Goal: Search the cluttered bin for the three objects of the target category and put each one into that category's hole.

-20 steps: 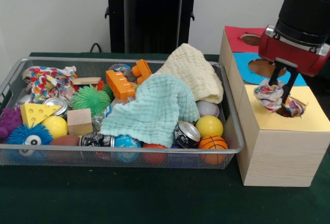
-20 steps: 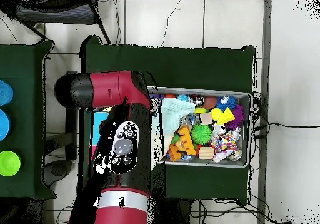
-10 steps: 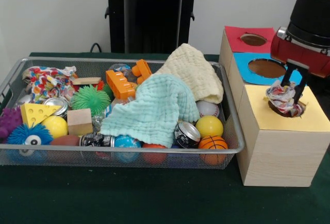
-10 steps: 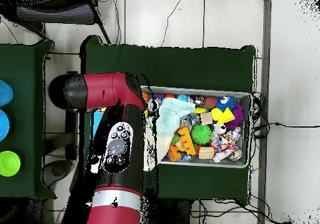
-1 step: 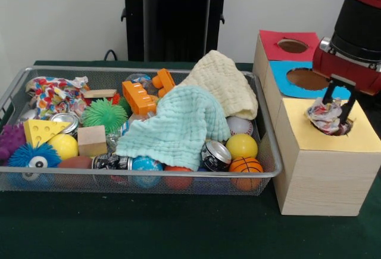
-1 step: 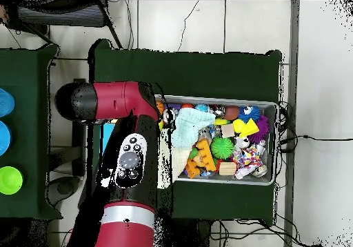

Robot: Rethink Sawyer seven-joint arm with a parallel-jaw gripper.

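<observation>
The crumpled patterned cloth (image 5: 326, 116) sits bunched in the mouth of the hole in the yellow top (image 5: 333, 137) of the wooden box (image 5: 321, 175), part of it above the rim, with the gripper (image 5: 338, 105) straddling it, its two fingers standing at either side of the wad; whether they pinch it or have let go I cannot tell. To finish the drop well, I judge the arm should press the wad down through the hole before opening and lifting straight up, so no fold snags a finger. A similar patterned cloth (image 5: 52, 94) lies at the far end of the wire bin (image 5: 149, 183), a likely next pick.
</observation>
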